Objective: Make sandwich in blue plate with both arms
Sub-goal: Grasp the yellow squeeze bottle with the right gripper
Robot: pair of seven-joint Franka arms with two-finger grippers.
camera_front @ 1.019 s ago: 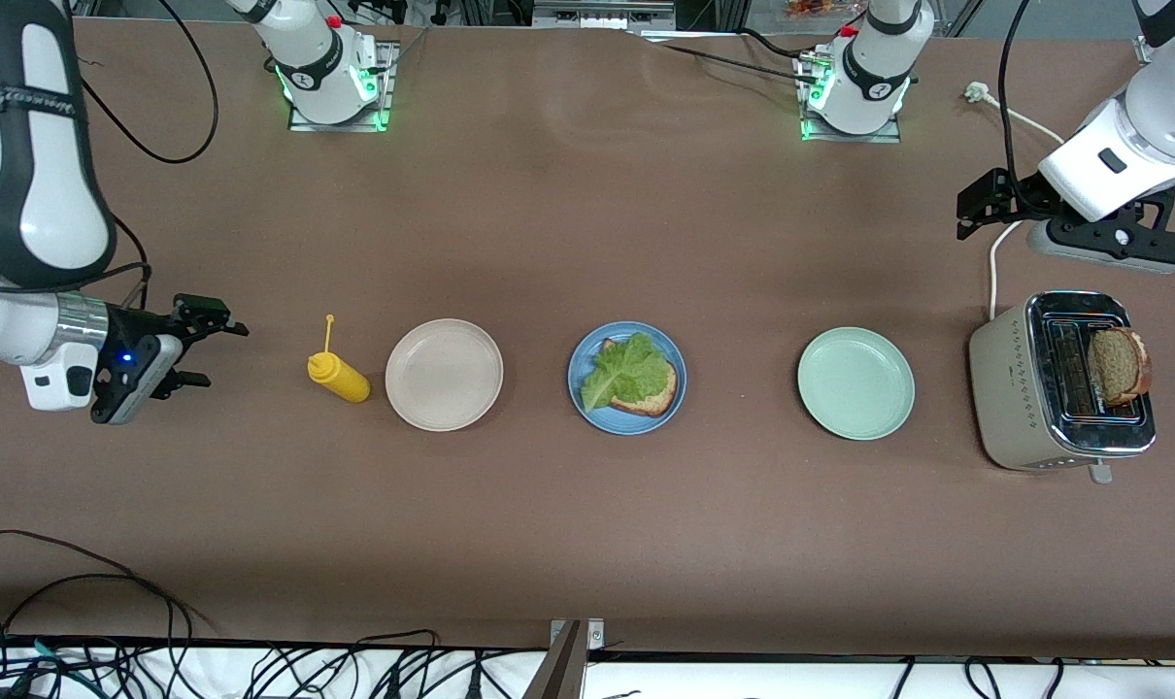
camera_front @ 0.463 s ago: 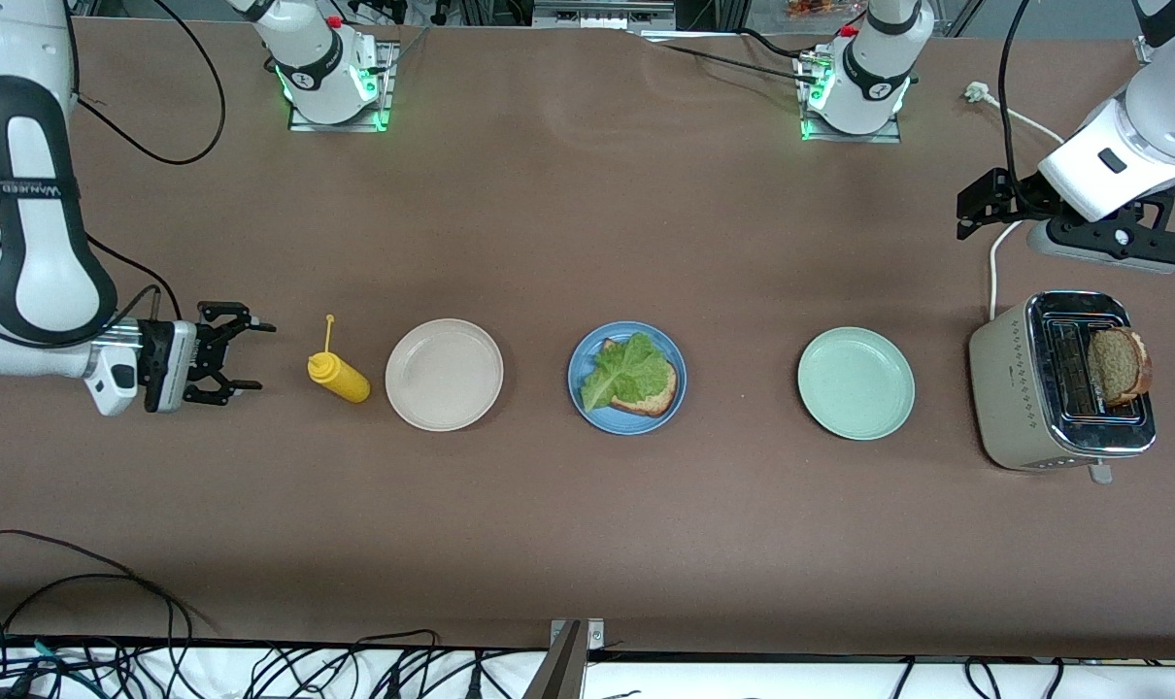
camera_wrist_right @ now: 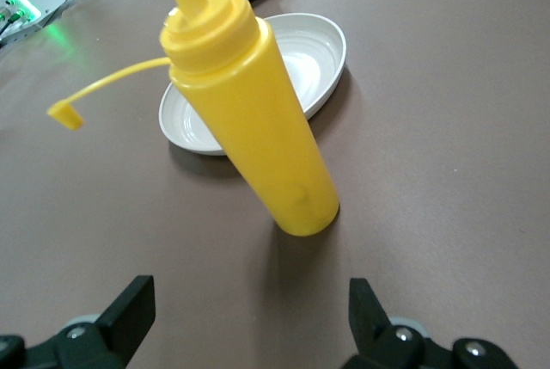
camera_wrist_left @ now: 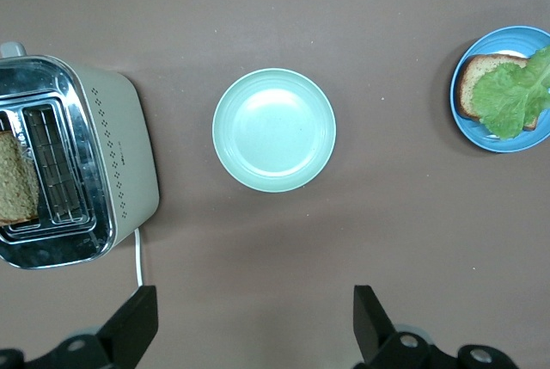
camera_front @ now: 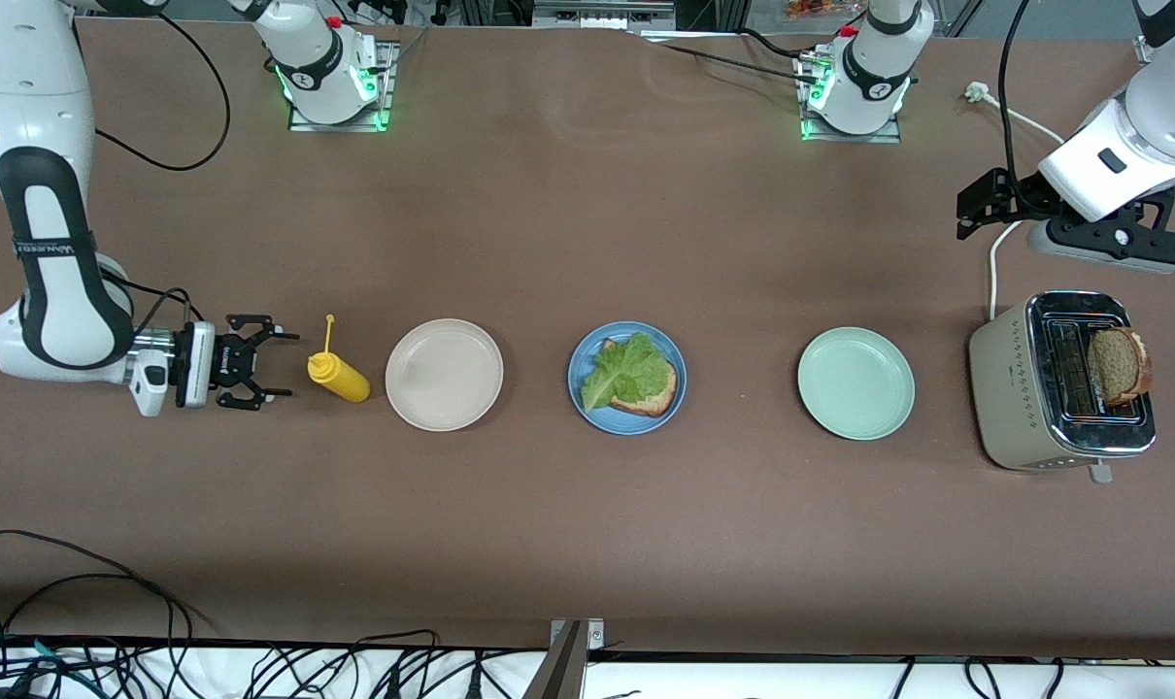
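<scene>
Toward the right arm's worktop end, the right gripper, fingers spread wide and empty, faces the upright yellow bottle just ahead; the left gripper, also released, waits high over bare table near the toaster.

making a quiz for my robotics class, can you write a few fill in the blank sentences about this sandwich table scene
1. The lettuce leaf lies on a bread slice in the ____ plate.
2. The second bread slice stands in the ____.
3. The right gripper, open, is beside the yellow ____.
4. Between the blue plate and the toaster sits the ____ plate, and the open left gripper is over the table near it.

Missing words: blue; toaster; squeeze bottle; mint-green
</scene>
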